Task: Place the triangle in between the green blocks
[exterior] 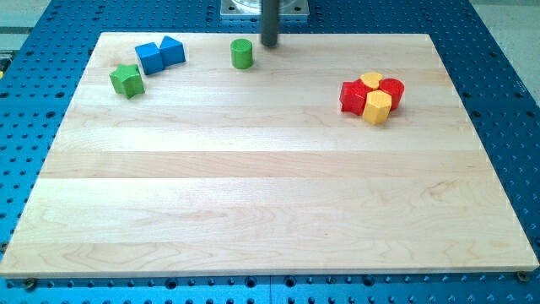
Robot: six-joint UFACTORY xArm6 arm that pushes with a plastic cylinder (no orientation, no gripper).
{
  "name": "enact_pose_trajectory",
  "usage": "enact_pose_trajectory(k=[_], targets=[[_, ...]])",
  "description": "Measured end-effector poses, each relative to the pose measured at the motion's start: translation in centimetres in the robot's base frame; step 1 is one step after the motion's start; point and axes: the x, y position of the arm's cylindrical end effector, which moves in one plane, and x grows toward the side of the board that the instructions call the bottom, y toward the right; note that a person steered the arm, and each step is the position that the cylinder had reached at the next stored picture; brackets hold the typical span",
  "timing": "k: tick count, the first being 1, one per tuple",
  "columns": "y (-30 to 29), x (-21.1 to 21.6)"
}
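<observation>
While my tip (270,44) sits just right of the green cylinder (242,53), the blue triangle (173,50) lies left of it. Green star (126,80) further left. No hand on rig.

My dark rod stands straight up at the far edge, a little left of the middle. My tip (270,44) is at its bottom end, pointing down.

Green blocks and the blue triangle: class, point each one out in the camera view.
green cylinder (242,53), camera view, on its side wall
green star block (126,80), camera view, on its top face
blue triangle (172,51), camera view, on its top face
</observation>
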Motion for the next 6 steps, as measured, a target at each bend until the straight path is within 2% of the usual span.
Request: enact_pose_trajectory(k=[1, 2, 3, 4, 6], targets=[[-1.0, 9.7], [-1.2, 6.8], [-3.0, -0.7], [-5.9, -1.7], [-13.7, 0.0]])
